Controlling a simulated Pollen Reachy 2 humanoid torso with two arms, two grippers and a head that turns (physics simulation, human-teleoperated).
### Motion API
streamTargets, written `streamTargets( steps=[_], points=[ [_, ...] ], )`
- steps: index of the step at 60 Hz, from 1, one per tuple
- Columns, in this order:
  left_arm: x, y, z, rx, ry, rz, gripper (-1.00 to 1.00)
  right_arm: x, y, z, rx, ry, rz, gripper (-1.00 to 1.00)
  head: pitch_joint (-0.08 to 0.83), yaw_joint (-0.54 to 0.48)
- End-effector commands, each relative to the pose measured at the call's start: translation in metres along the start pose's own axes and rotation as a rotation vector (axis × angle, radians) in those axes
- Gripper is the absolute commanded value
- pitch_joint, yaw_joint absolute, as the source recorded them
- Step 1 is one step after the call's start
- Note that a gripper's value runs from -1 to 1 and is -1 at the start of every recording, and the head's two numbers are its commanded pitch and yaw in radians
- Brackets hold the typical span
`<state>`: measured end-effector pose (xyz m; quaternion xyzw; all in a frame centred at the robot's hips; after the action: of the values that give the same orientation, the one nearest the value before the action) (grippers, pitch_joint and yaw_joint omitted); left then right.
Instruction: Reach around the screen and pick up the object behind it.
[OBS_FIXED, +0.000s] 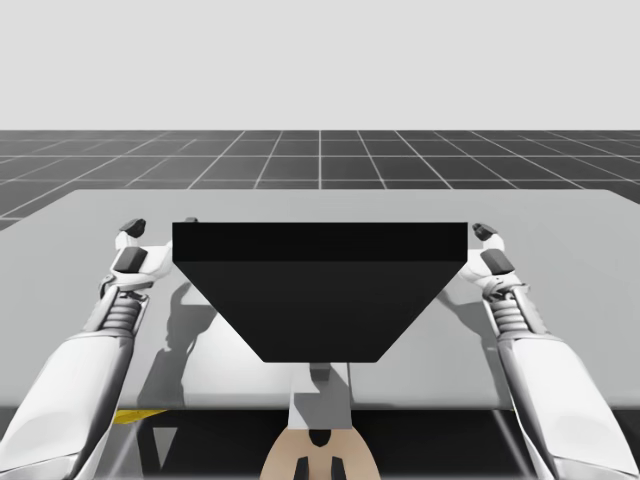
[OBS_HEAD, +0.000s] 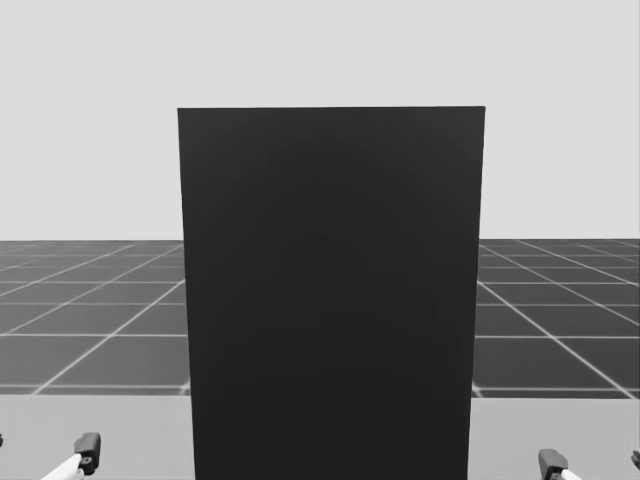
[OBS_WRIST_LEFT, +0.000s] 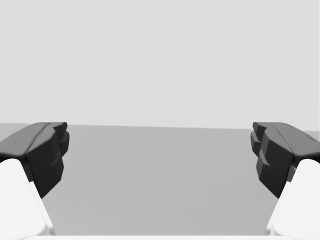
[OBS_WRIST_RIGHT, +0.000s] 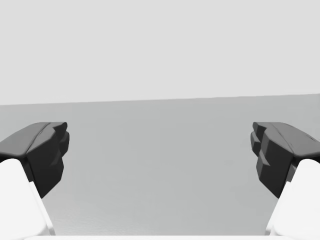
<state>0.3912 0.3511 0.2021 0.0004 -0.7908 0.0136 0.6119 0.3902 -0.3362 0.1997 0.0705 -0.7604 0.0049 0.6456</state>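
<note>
A tall black screen (OBS_FIXED: 320, 290) stands upright in the middle of the grey table (OBS_FIXED: 560, 230). In the head view the screen (OBS_HEAD: 330, 300) blocks everything behind it, so nothing behind it can be seen. My left gripper (OBS_FIXED: 135, 232) hovers above the table just left of the screen's top edge, and my right gripper (OBS_FIXED: 485, 234) hovers just right of it. In the left wrist view my gripper (OBS_WRIST_LEFT: 160, 145) is open with bare table ahead. The right gripper (OBS_WRIST_RIGHT: 160, 145) is open too, with nothing between its fingers. Both grippers' fingertips (OBS_HEAD: 87, 447) peek up low in the head view.
The table's far edge (OBS_FIXED: 320, 192) runs behind the screen, with a dark gridded floor (OBS_FIXED: 320, 160) beyond it. Bare table lies on both sides of the screen. A small yellow sliver (OBS_FIXED: 130, 415) shows beside my left arm at the table's near edge.
</note>
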Motion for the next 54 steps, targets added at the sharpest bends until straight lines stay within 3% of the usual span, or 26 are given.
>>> streamTargets(
  steps=[1, 9, 13, 17, 20, 23, 25, 29, 44, 48, 52, 54],
  points=[
    [-0.001, 0.0, 0.0, -0.001, 0.004, -0.007, -1.0, 0.0, 0.002, 0.004, -0.017, -0.008, 0.023, -1.0, -0.023, 0.02],
    [-0.001, 0.002, 0.0, -0.03, 0.037, -0.01, -1.0, 0.002, 0.005, 0.005, 0.1, 0.017, 0.002, -1.0, -0.023, 0.02],
    [-0.001, 0.006, 0.003, -0.127, 0.089, -0.032, -1.0, 0.005, 0.0, 0.008, 0.206, 0.057, -0.036, -1.0, -0.023, 0.01],
    [0.003, 0.013, 0.007, -0.205, 0.111, -0.008, -1.0, 0.009, -0.005, 0.013, 0.313, 0.045, -0.007, -1.0, -0.023, 0.01],
    [0.006, 0.017, 0.01, -0.24, 0.111, -0.004, -1.0, 0.012, -0.005, 0.016, 0.372, 0.037, -0.02, -1.0, -0.019, 0.01],
    [0.011, 0.02, 0.018, -0.306, 0.124, 0.014, -1.0, 0.015, -0.003, 0.021, 0.45, 0.014, -0.006, -1.0, -0.012, 0.01],
    [0.016, 0.021, 0.024, -0.361, 0.117, 0.003, -1.0, 0.016, -0.001, 0.026, 0.528, 0.017, -0.019, -1.0, -0.006, 0.01],
    [0.021, 0.021, 0.037, -0.464, 0.12, 0.033, -1.0, 0.014, 0.003, 0.031, 0.635, -0.017, -0.009, -1.0, 0.002, 0.01],
    [0.028, 0.021, 0.093, -0.812, 0.089, -0.036, -1.0, 0.014, 0.016, 0.05, 0.944, -0.026, -0.04, -1.0, 0.028, 0.0],
    [0.031, 0.019, 0.103, -0.898, 0.075, -0.027, -1.0, 0.014, 0.019, 0.055, 1.017, -0.022, -0.044, -1.0, 0.031, 0.0],
    [0.033, 0.017, 0.11, -0.984, 0.06, -0.001, -1.0, 0.016, 0.021, 0.062, 1.107, -0.028, -0.076, -1.0, 0.032, 0.0],
    [0.033, 0.016, 0.113, -1.036, 0.064, 0.027, -1.0, 0.019, 0.021, 0.067, 1.166, -0.002, -0.112, -1.0, 0.033, 0.0]
  ],
)
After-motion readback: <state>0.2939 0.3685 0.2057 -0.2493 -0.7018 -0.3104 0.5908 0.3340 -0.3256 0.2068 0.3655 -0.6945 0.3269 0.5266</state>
